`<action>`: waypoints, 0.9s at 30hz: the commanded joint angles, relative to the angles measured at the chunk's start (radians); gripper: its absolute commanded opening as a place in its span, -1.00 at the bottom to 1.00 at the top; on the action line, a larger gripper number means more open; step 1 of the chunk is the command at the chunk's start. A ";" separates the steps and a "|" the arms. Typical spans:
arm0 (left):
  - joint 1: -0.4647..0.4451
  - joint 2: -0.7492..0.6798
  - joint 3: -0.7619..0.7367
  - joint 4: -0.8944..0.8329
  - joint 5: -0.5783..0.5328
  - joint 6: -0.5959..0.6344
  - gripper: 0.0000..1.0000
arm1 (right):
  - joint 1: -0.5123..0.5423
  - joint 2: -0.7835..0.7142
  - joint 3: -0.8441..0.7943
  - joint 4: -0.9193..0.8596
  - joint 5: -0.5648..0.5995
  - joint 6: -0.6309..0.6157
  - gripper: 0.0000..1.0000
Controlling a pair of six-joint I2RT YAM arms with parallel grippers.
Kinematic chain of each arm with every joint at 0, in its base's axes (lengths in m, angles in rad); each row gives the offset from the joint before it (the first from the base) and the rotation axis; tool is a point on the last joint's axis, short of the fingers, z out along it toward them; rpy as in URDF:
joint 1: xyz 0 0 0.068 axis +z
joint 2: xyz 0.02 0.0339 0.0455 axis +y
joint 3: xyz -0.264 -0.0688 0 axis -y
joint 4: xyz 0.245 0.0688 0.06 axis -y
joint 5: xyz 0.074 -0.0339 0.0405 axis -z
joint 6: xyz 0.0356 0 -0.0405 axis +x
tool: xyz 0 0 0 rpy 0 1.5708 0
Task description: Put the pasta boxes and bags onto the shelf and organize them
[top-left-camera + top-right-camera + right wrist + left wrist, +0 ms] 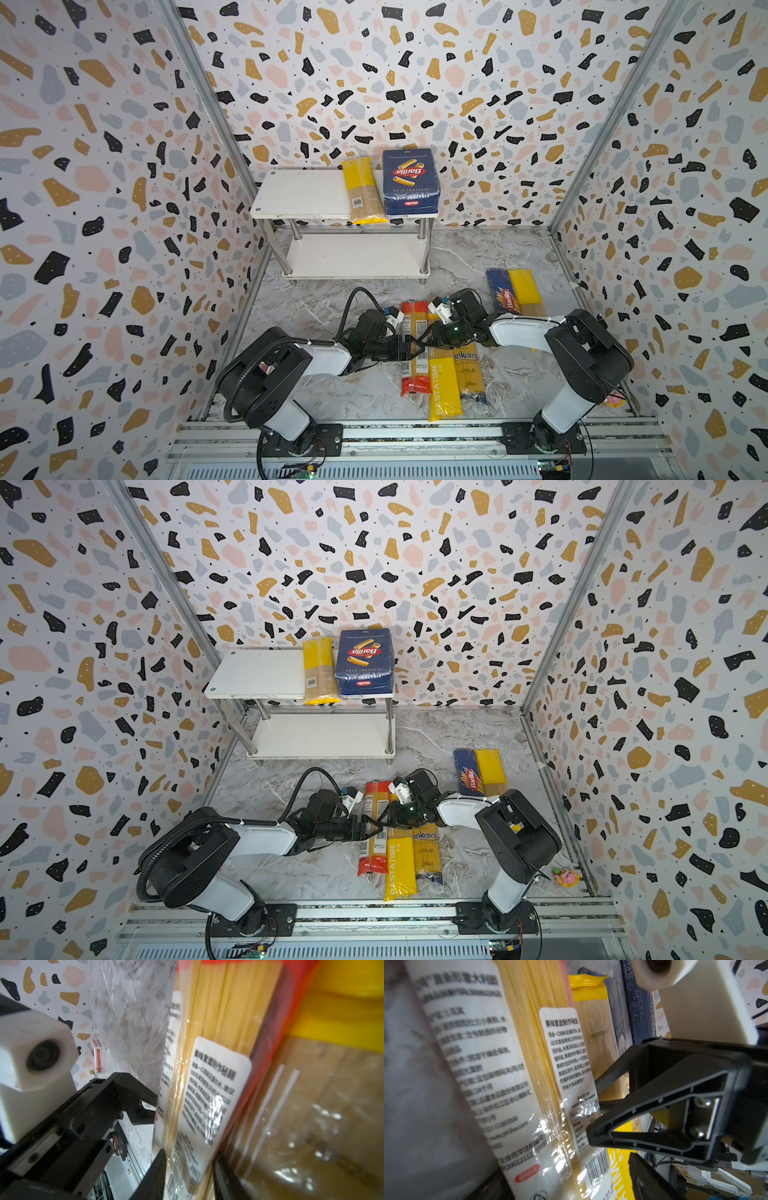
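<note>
white 2-tier chrome-post shelf [303, 195]: well beyond both jaws | red-ended clear-plastic spaghetti bag [414, 318], white Chinese-print label: flat, pinched betw. R gripper [191, 1159] jaws | L gripper [155, 1109]: jaws wide, astride bag | risk: lone mid pinch, bag cd sag/slip; grippers cd clash | beside jaws: yellow "PASTATIME" bag [444, 390], "ankara" bag [467, 365]

rigatoni box [410, 180] and yellow-ended bag [362, 189] lie atop the shelf [299, 193]; red-ended bag [414, 320] lies on the tabletop [324, 299].
</note>
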 commanded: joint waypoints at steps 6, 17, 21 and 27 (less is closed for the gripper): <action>-0.054 0.036 -0.040 0.084 0.037 -0.058 0.68 | 0.021 0.023 0.046 0.081 -0.066 0.034 -0.35; -0.054 -0.025 -0.058 0.059 0.026 -0.047 0.70 | -0.060 0.061 -0.155 0.673 -0.333 0.381 -0.39; -0.054 -0.066 -0.060 0.016 0.002 -0.033 0.72 | -0.054 0.072 -0.146 0.647 -0.329 0.375 -0.39; -0.054 -0.028 -0.066 0.044 0.003 -0.047 0.72 | -0.003 0.017 -0.023 0.239 -0.191 0.141 -0.35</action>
